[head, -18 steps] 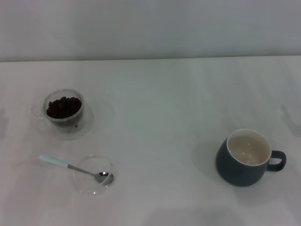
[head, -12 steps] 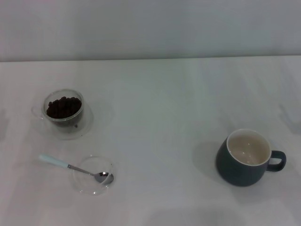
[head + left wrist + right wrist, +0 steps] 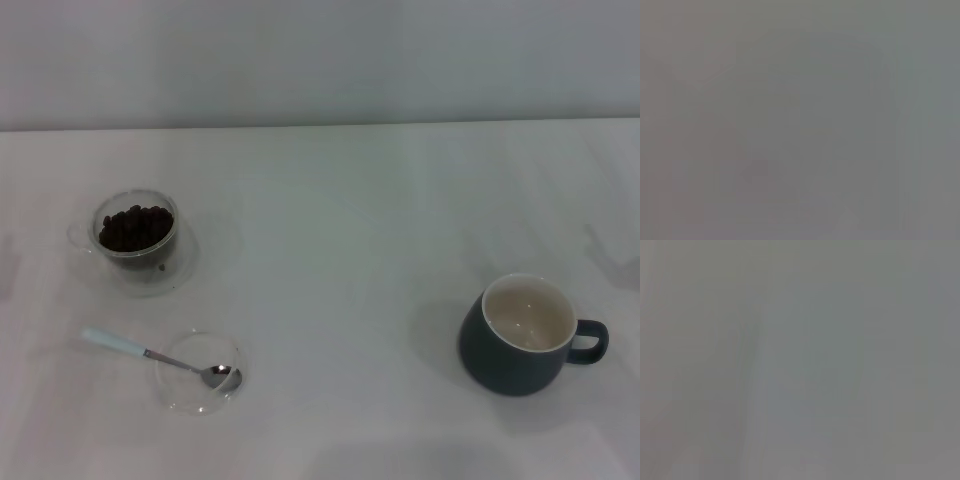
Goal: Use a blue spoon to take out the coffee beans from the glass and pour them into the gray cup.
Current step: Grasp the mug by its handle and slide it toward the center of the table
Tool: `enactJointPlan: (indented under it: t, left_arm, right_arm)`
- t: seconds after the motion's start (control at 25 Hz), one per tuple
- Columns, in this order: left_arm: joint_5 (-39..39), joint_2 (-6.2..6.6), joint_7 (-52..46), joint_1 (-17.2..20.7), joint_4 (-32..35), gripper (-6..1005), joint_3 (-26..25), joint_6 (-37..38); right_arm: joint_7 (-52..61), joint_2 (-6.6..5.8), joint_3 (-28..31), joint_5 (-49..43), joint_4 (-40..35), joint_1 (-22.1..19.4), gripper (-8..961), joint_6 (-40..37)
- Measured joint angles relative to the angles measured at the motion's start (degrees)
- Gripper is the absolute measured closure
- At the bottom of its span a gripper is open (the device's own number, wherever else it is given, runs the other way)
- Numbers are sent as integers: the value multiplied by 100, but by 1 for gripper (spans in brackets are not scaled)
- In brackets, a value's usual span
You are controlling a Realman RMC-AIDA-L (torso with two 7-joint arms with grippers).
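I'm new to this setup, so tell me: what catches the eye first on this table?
The dark gray cup stands out at the near right, empty, its handle pointing right. At the far left the glass holds dark coffee beans. Nearer on the left, the blue spoon rests with its bowl in a shallow clear dish, handle sticking out to the left. No gripper shows in any view.

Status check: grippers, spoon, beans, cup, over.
Neither gripper in view. Pale-blue-handled metal spoon untouched, bowl in shallow clear glass dish. Dark coffee beans in small clear glass. Blue-gray mug empty; nothing between.
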Motion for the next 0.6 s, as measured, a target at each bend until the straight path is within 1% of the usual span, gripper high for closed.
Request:
enactJointPlan:
  t: [0.32, 0.44, 0.6]
  left_arm:
    - [11, 4, 11, -73, -9, 289, -1, 20]
    - [11, 3, 13, -67, -8, 290, -1, 20]
    - [11, 0, 11, -42, -8, 289, -1, 20]
  right_arm:
    - [4, 2, -100, -6, 29, -22, 78, -67]
    - [35, 2, -258, -6, 36, -20, 78, -50]
    - [138, 2, -648, -7, 45, -46, 78, 5]
